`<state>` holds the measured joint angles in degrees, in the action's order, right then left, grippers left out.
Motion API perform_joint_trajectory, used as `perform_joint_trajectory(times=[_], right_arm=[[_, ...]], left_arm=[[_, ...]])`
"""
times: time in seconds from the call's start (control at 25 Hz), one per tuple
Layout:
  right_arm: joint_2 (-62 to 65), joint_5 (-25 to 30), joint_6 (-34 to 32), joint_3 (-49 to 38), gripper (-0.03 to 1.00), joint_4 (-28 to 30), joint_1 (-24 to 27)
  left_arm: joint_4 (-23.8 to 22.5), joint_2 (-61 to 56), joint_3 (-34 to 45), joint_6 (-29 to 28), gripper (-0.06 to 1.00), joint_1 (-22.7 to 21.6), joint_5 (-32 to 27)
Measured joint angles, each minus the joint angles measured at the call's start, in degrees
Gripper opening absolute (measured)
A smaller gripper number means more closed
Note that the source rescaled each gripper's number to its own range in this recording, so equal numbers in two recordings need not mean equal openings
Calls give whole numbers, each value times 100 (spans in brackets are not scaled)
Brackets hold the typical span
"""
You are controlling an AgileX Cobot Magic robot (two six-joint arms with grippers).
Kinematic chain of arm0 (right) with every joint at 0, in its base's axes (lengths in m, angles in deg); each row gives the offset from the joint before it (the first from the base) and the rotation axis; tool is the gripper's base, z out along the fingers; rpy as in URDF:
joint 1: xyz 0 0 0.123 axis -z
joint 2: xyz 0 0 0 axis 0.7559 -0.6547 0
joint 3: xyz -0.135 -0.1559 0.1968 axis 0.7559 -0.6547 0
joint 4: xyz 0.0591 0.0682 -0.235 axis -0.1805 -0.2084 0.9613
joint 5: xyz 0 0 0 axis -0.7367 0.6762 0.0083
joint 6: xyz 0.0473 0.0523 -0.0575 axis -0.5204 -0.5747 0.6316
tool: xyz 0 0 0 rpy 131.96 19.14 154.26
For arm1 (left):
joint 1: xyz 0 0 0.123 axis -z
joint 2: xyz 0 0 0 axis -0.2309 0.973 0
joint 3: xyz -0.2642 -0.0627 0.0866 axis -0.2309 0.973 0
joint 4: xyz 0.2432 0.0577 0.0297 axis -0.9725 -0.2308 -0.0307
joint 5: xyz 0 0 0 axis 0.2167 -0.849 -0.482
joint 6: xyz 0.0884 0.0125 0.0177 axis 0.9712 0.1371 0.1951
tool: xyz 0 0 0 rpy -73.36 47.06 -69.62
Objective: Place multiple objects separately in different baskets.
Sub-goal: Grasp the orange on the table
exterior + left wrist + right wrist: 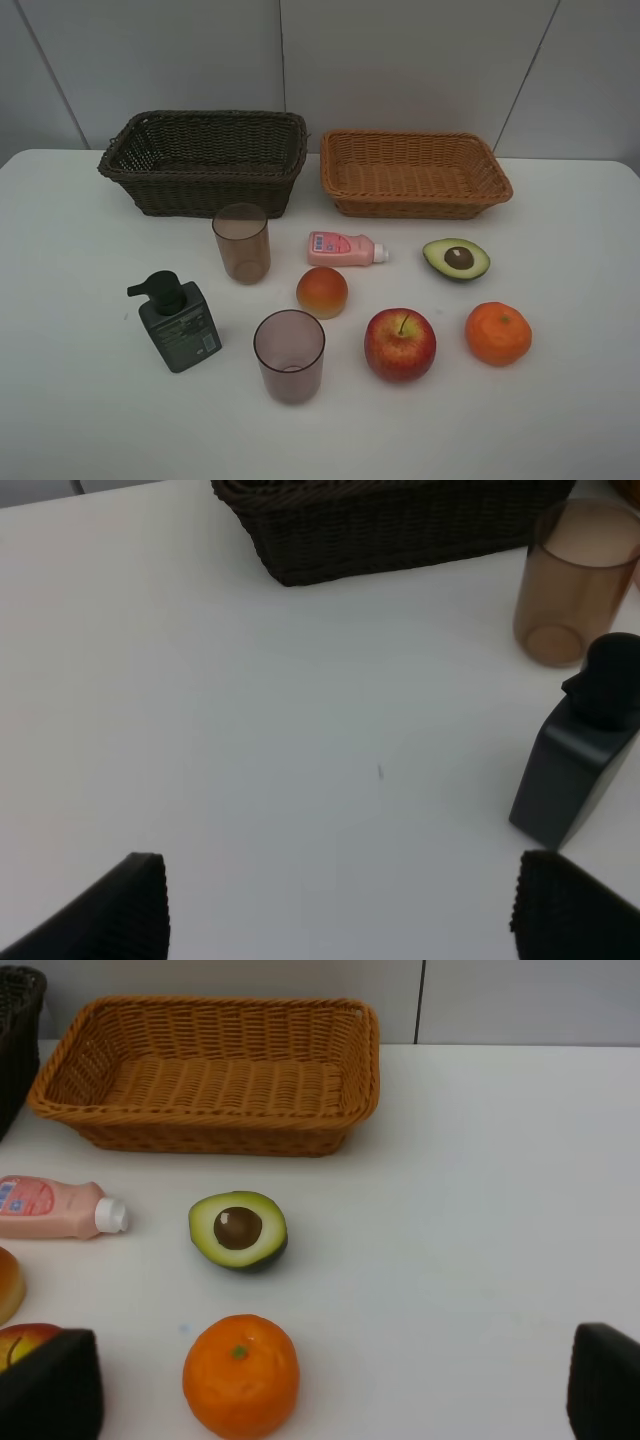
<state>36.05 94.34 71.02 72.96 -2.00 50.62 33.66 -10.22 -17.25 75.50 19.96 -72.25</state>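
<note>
On the white table stand a dark brown basket [205,190] and an orange-tan basket [415,207], both with nothing in them. In front lie two brownish-pink cups [241,243] [289,355], a dark green pump bottle [177,322], a pink bottle [345,248], a peach-coloured fruit [322,292], an apple [400,344], a tangerine [498,333] and an avocado half [456,258]. My left gripper [340,910] is open above bare table beside the pump bottle [580,770]. The right gripper [325,1385] is open too, with the tangerine [240,1375] between its fingers' line of sight and the avocado half [238,1230] beyond.
A grey wall runs behind the baskets. Neither arm shows in the high view. The left wrist view shows the dark basket's wall [390,535] and a cup [575,580]. The right wrist view shows the tan basket [200,1138] and the pink bottle [50,1207].
</note>
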Motion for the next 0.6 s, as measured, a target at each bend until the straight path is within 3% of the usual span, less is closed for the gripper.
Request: perform_joint_trajectory(times=[0.6], right_arm=[[0,0,0,0,93,0,0]], left_arm=[[0,0,0,0,93,0,0]])
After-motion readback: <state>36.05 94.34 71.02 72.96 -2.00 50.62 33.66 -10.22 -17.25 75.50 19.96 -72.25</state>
